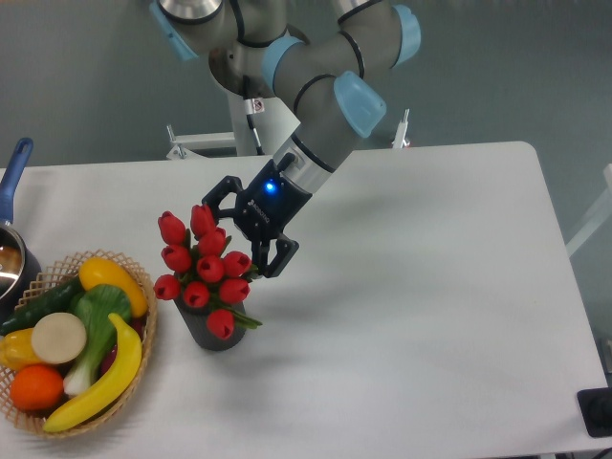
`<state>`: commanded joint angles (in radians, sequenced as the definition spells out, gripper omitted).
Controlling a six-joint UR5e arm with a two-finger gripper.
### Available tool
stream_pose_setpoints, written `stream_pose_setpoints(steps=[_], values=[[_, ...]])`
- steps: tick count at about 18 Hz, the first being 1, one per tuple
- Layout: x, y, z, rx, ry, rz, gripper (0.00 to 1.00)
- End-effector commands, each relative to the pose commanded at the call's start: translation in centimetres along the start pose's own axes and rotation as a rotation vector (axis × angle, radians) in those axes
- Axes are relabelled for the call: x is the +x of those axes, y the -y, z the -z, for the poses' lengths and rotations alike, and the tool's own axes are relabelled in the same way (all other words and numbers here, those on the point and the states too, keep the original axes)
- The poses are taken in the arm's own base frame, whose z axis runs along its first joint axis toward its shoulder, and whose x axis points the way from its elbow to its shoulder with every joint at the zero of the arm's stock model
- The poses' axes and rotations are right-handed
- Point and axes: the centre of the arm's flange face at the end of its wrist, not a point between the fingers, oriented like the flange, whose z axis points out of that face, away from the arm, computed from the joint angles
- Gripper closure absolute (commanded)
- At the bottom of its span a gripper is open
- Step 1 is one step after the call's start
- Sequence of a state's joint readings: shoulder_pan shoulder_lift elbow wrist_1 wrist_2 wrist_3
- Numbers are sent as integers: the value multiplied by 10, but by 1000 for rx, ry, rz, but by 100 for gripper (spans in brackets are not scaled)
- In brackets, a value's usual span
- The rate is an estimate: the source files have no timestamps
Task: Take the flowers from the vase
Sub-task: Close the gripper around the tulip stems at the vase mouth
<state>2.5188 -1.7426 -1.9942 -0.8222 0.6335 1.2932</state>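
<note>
The gripper (239, 231) is held wide open against the right side of the flowers (204, 264), nothing grasped, apparently so the bunch can be closed on and lifted from the vase (212, 335).

a white desk (421, 287) carries 3 things near its left end. the dark grey vase (216, 332) stands upright on it, just beside a woven basket (143, 330) of fruit and vegetables. a pot (11, 253) with a blue handle sits at the left edge.
</note>
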Motion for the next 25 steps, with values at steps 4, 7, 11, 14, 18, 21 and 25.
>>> stream_pose_setpoints(steps=[4, 7, 11, 14, 18, 21, 25], values=[[-2, -4, -3, -1, -3, 4, 0], [-2, -4, -4, -1, -4, 3, 0], [-4, -5, -10, 0, -7, -7, 0], [-5, -3, -17, 0, -19, -11, 0], [-5, 6, -22, 5, -28, -28, 0], [-5, 6, -29, 3, -41, -28, 0], [-4, 7, -30, 11, -44, -29, 0]])
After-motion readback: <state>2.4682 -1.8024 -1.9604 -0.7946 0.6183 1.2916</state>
